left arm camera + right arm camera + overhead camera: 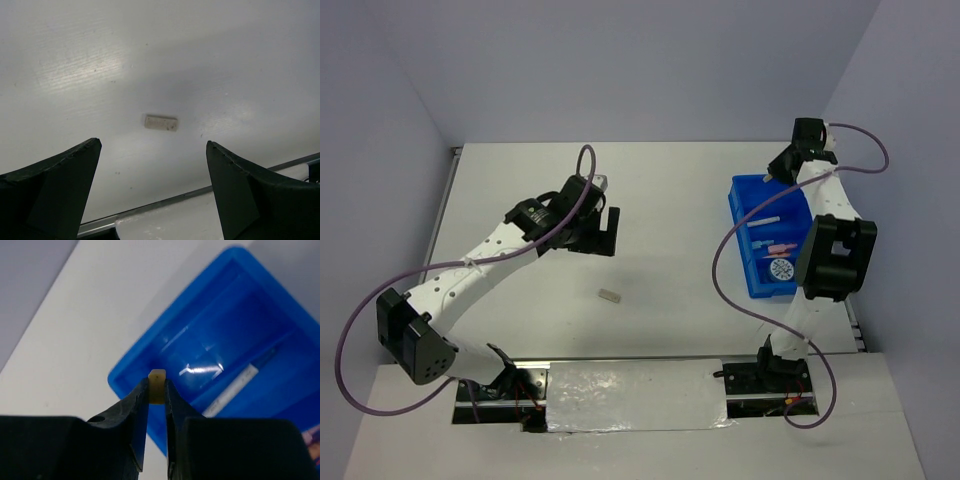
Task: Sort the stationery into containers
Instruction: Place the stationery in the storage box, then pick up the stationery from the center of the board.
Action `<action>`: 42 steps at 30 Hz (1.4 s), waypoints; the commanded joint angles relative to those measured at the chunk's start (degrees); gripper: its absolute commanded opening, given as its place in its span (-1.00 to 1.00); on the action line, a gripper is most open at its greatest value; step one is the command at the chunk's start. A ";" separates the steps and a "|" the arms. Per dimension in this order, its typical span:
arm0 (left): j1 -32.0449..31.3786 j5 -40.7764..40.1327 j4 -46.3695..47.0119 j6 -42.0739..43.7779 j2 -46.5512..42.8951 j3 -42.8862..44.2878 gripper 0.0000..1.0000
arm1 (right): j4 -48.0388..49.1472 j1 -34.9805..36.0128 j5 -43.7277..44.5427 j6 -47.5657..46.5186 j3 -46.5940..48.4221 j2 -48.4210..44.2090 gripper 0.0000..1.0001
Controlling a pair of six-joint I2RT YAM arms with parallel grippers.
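A tan eraser block [609, 295] lies alone on the white table, in front of my left gripper [605, 230]. In the left wrist view the same eraser [161, 122] sits beyond the left gripper [153, 142], whose fingers stand wide apart with nothing between them. My right gripper [157, 386] is shut on a second tan eraser [157, 378], held above the far left corner of the blue tray [240, 310]. In the top view the right gripper [772, 174] hovers at the far end of the tray [741, 203], which holds a marker pen [763, 219], orange and pink sticks [777, 247] and a patterned disc [781, 269].
The tray stands near the table's right edge, and the right arm's elbow [835, 258] covers its right side. A metal rail [150, 207] runs along the near table edge. Purple cables [585, 170] loop from both arms. Walls close in on the left, right and far sides.
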 commanded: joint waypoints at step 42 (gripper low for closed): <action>38.37 -5.39 -6.98 -2.42 -14.40 -5.20 0.99 | -2.38 67.76 -8.01 -48.11 -11.47 2.14 0.26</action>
